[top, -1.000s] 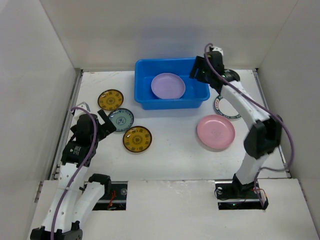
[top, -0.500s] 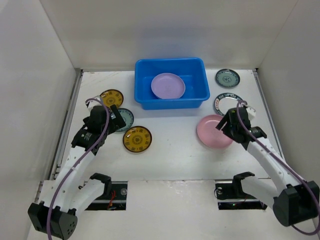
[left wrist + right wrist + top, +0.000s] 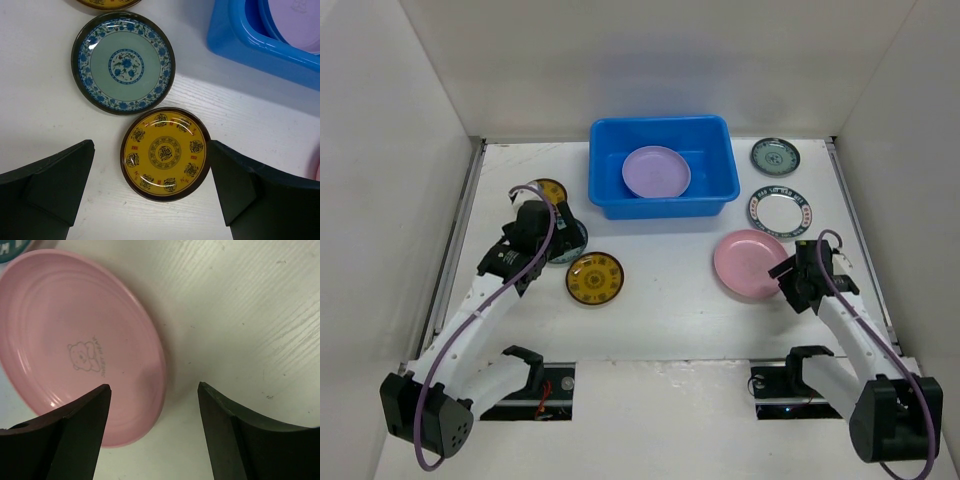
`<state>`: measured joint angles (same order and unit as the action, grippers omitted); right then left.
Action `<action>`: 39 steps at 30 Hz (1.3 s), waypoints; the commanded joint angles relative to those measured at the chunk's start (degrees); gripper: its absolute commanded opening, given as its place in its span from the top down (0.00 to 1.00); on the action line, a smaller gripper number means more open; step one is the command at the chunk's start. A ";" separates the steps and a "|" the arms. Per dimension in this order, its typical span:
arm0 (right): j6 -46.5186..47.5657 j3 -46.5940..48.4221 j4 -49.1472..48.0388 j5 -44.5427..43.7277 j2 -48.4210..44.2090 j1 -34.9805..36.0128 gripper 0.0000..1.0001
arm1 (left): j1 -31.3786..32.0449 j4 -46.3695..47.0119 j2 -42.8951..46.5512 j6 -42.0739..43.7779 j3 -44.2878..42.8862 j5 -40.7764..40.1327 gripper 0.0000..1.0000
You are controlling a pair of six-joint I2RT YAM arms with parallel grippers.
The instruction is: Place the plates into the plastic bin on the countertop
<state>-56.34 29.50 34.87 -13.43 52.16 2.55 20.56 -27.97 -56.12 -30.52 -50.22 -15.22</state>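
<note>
Countertop point(image 3: 660, 310): flat white surface, walled in white on three sides. Plastic bin point(image 3: 665, 208): bright blue rectangular tub at the far centre of the countertop, holding one plate. Left gripper point(image 3: 150, 165): jaws spread wide and empty, hanging above the grey-green plate, beside the nearer yellow plate. Right gripper point(image 3: 152, 400): jaws apart, gripping nothing, astride the near rim of the pink plate, one finger over the dish and the other over bare countertop. Pink plate point(image 3: 75, 340): plain with a small bear mark at centre, flat on the countertop right of centre. Lilac plate point(image 3: 656, 171): plain, lying inside the bin. Nearer yellow plate point(image 3: 165, 153): dark rim and patterned face, left of centre on the countertop. Blue-rimmed grey-green plate point(image 3: 123, 63): just beyond it. Second yellow plate point(image 3: 550, 190): farther left, partly hidden by the left arm. White-centred patterned plate point(image 3: 781, 211) and small green plate point(image 3: 775, 156): right of the bin, apart from each other.
</note>
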 commanded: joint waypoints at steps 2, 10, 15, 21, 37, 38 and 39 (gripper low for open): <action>-2.73 -0.93 -5.42 3.93 3.02 -1.89 0.26 | 0.40 1.77 -0.31 -0.15 -2.52 -0.25 0.00; -4.83 -1.90 -10.26 5.61 6.46 -2.33 0.38 | -0.47 1.16 0.31 0.11 -2.61 -0.25 0.00; -4.75 -1.90 -11.23 5.87 7.51 -2.33 0.46 | -1.09 0.72 0.92 0.29 -2.52 -0.25 0.00; -5.01 -2.07 -11.67 6.75 8.48 -2.33 0.60 | -1.70 0.37 2.41 0.11 -1.82 -0.60 0.00; 1.31 3.10 -4.22 7.46 1.12 4.16 1.00 | -5.22 -0.16 2.94 0.73 -2.16 -0.51 0.00; 2.19 4.42 -2.11 7.28 -0.38 5.57 1.00 | -5.57 -0.16 2.86 0.82 -2.34 -0.51 0.00; 3.24 5.91 -0.09 6.93 -1.70 7.06 1.00 | -6.09 -0.16 2.86 0.99 -2.52 -0.51 0.00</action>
<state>-56.42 29.17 31.00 -6.42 54.83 6.35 15.64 -28.12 -54.13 -30.44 -50.41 -15.22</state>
